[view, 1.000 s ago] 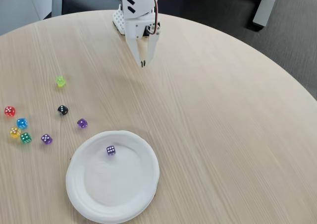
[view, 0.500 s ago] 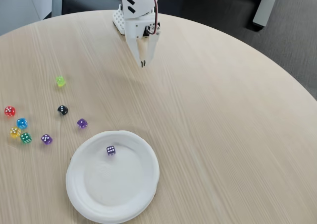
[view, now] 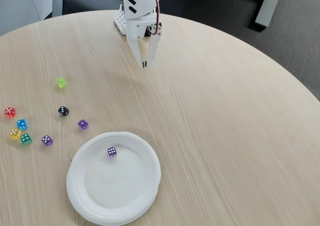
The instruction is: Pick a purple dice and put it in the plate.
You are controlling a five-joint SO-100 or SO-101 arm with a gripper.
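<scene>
In the fixed view the gripper (view: 144,63) hangs pressed together and empty, while one purple dice (view: 112,151) sits in the plate (view: 145,186), well apart toward 7 o'clock.

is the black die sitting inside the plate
No, the black die lies on the bare table up and left of the plate; the die inside the plate is a purple dice.
</scene>
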